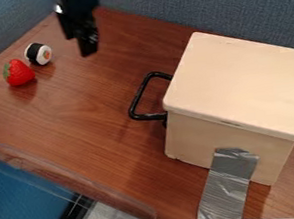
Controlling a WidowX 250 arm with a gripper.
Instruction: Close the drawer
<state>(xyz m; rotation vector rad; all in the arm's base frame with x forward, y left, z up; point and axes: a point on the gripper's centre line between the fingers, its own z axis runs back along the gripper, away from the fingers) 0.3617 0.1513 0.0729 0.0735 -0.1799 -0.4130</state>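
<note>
Crooked push could skid the box

My black end effector point(88, 47) hangs over the brown wood-grain counter point(82, 109); whether it is wide or narrow, I cannot tell. The drawer point(152, 116), with its looped black handle point(139, 94), looks nearly shut in the cream, smooth-topped box point(241, 85). Pushing off-centre could jam it; too much force might peel the silver tape point(225, 190).
</note>
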